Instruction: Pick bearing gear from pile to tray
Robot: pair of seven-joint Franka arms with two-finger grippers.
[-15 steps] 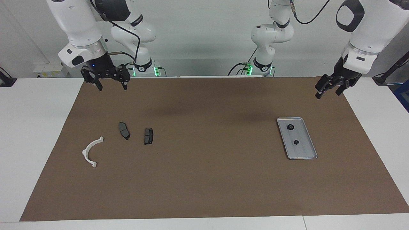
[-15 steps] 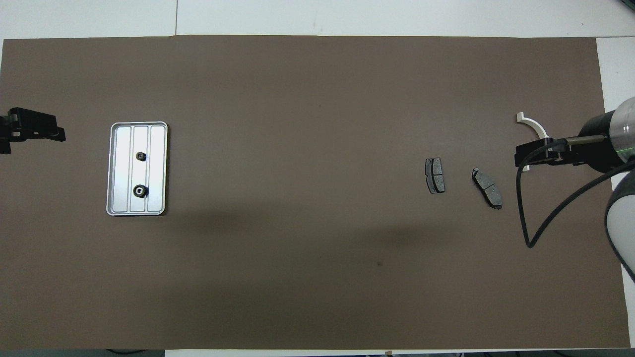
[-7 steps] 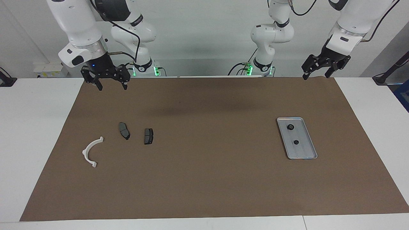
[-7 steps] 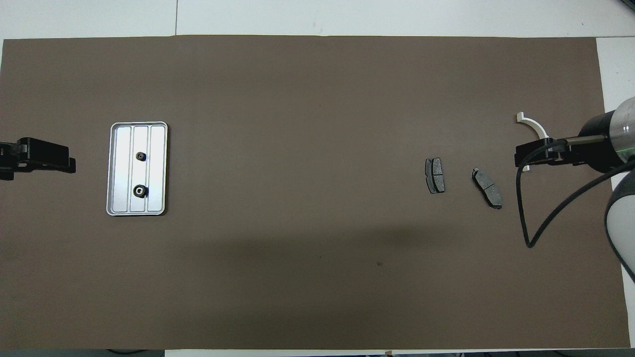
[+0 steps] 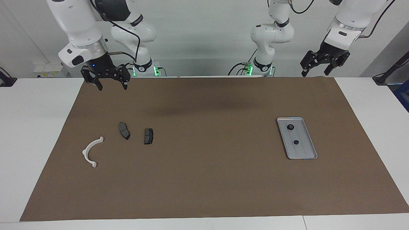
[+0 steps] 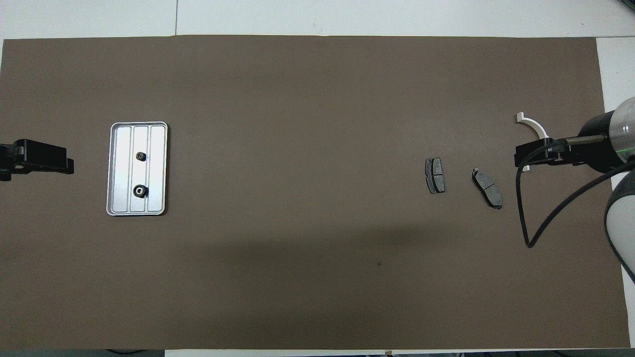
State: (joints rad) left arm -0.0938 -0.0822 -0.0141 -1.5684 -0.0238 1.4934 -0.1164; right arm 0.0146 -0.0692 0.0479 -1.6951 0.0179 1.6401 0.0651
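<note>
The silver tray [image 5: 307, 150] lies on the brown mat toward the left arm's end and shows in the overhead view [image 6: 158, 171]. Two small black round pieces [image 5: 290, 127] [image 5: 296, 142] sit in it. The pile lies toward the right arm's end: a white curved bracket [image 5: 90, 152] and two dark grey brake pads [image 5: 124, 130] [image 5: 148, 136]. My left gripper [image 5: 314, 72] is open and empty, raised over the mat's edge at the left arm's end. My right gripper [image 5: 112, 87] is open and empty, raised, and waits; from overhead [image 6: 518, 159] it covers part of the bracket [image 6: 533, 125].
The brown mat [image 5: 204, 179] covers most of the white table [image 5: 32, 127]. A black cable [image 6: 526, 223] hangs from the right arm over the mat near the brake pads [image 6: 435, 175] [image 6: 487, 187].
My left gripper has moved a little sideways above the mat's edge at the left arm's end. The right arm and all the parts have not moved.
</note>
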